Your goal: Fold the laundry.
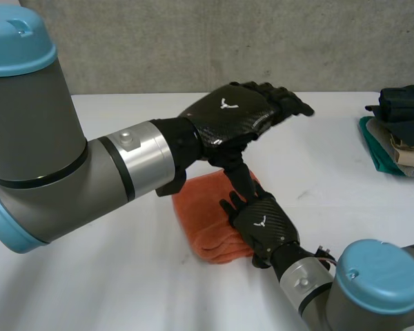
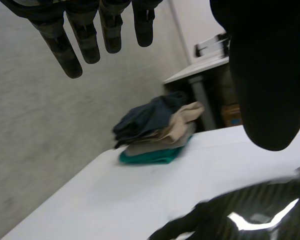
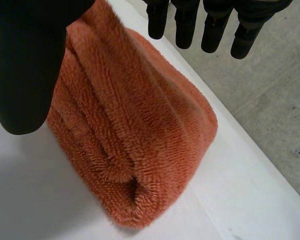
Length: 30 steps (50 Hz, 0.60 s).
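White tabletop (image 1: 90, 289) carries a folded orange towel (image 1: 203, 231), with the right hand (image 1: 262, 224) positioned over it, fingers straight, gripping nothing, and the left hand (image 1: 228, 114) above, likewise extended and empty.

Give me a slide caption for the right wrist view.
Open right hand over the folded orange towel lying on the white table.

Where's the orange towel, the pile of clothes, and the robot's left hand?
orange towel (image 3: 140, 125), right wrist view, middle of its fuzzy upper face.
pile of clothes (image 2: 150, 120), left wrist view, dark top garment.
left hand (image 1: 231, 114), head view, back of the hand.
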Available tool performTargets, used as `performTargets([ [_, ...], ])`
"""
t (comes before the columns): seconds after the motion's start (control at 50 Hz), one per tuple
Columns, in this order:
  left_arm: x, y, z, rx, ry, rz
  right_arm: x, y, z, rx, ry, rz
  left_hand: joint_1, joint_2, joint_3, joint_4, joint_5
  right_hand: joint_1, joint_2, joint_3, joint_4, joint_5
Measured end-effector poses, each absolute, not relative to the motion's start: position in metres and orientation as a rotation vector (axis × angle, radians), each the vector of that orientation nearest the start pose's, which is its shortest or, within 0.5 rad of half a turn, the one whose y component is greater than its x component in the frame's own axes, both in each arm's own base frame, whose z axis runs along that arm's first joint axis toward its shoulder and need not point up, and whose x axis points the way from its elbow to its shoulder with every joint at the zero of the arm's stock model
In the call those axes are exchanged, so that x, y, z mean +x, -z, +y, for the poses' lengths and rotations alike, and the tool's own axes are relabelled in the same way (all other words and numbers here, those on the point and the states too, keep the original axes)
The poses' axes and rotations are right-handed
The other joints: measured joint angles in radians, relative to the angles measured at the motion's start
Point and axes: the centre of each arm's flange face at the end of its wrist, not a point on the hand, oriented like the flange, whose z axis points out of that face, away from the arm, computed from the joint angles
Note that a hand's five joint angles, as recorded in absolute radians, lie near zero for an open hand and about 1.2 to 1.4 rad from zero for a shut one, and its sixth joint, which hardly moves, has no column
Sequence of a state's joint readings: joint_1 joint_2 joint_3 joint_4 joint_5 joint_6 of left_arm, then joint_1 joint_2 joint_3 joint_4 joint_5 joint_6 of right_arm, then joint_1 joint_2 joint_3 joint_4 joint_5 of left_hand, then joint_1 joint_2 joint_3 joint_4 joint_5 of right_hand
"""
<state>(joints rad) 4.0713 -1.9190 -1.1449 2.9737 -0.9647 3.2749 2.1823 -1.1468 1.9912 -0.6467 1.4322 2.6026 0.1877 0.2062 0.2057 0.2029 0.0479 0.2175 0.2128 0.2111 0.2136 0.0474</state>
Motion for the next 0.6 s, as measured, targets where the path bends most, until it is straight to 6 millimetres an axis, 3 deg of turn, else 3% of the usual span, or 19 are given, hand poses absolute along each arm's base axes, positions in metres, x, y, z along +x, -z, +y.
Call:
performTargets([
  [0.18,-0.365,-0.299,-0.177,-1.169,-1.403,-1.469,0.309,-0.094,-0.190,-1.360,1.942,1.832,0.000,0.000,0.000,0.000,0.000,0.000,0.000,0.000,0.000,-0.001],
  [0.44,-0.365,-0.296,-0.176,-1.164,-1.405,-1.485,0.320,-0.100,-0.210,-1.322,2.010,1.784,0.000,0.000,0.000,0.000,0.000,0.112,0.121,0.123,0.120,0.105],
  [0.5,-0.365,-0.296,-0.177,-1.162,-1.406,-1.487,0.326,-0.103,-0.219,-1.309,2.034,1.756,0.000,0.000,0.000,0.000,0.000,0.293,0.291,0.297,0.296,0.262],
  [0.56,-0.365,-0.296,-0.178,-1.161,-1.407,-1.487,0.330,-0.105,-0.225,-1.300,2.051,1.730,0.000,0.000,0.000,0.000,0.000,0.637,0.653,0.626,0.623,0.574],
  [0.6,-0.365,-0.297,-0.178,-1.161,-1.408,-1.487,0.332,-0.106,-0.227,-1.299,2.057,1.721,0.000,0.000,0.000,0.000,0.000,0.743,0.787,0.775,0.773,0.717],
])
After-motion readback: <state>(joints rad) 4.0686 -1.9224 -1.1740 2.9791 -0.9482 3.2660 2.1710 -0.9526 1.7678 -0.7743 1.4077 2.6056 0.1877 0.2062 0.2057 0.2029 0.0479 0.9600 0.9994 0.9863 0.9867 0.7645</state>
